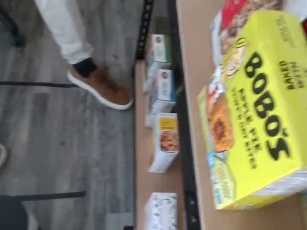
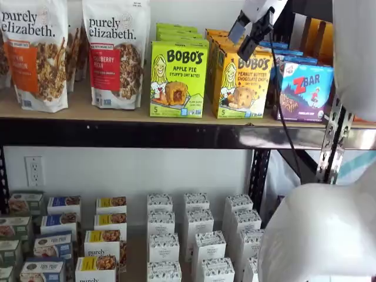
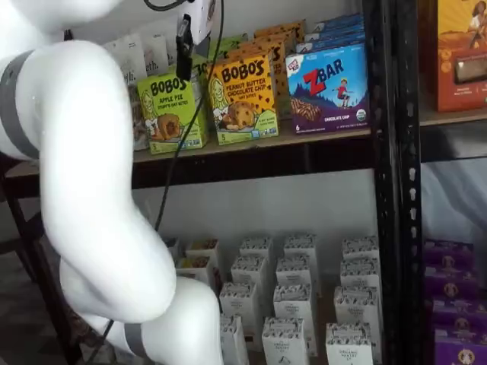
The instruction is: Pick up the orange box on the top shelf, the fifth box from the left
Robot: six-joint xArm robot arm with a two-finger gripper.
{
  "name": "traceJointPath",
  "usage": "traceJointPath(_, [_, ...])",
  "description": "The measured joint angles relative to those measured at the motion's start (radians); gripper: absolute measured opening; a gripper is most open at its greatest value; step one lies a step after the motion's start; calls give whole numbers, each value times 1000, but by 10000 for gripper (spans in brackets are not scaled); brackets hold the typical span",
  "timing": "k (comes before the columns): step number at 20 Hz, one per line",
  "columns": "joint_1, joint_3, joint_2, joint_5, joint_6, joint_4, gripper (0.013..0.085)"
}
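The orange box [image 2: 241,85] stands front-most in its row on the top shelf [image 2: 147,134], between a lime-green box and a blue box; it shows in both shelf views [image 3: 243,99]. My gripper [image 2: 239,44] hangs in front of the orange box's upper part, its two black fingers apart, open and empty. In both shelf views two fingers show, in front of the boxes. The wrist view shows the shelf board [image 1: 196,48] and the lime-green box; the orange box is out of that view.
The lime-green Apple Pie box [image 2: 178,79] [image 1: 259,110] stands left of the orange box, the ZBar box [image 2: 305,91] right. Granola bags [image 2: 117,53] stand further left. Small cartons [image 2: 194,235] fill the lower level. A black upright [image 3: 392,152] stands right. A person's shoe [image 1: 100,86] is on the floor.
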Motion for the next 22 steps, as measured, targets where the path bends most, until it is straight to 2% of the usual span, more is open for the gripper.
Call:
traceJointPath(5, [16, 42, -27, -110, 3, -6, 850])
traceJointPath(9, [13, 35, -14, -124, -5, -15, 850])
traceJointPath(15, [-14, 10, 25, -113, -37, -17, 850])
traceJointPath(22, [-63, 12, 56, -157, -92, 8, 850])
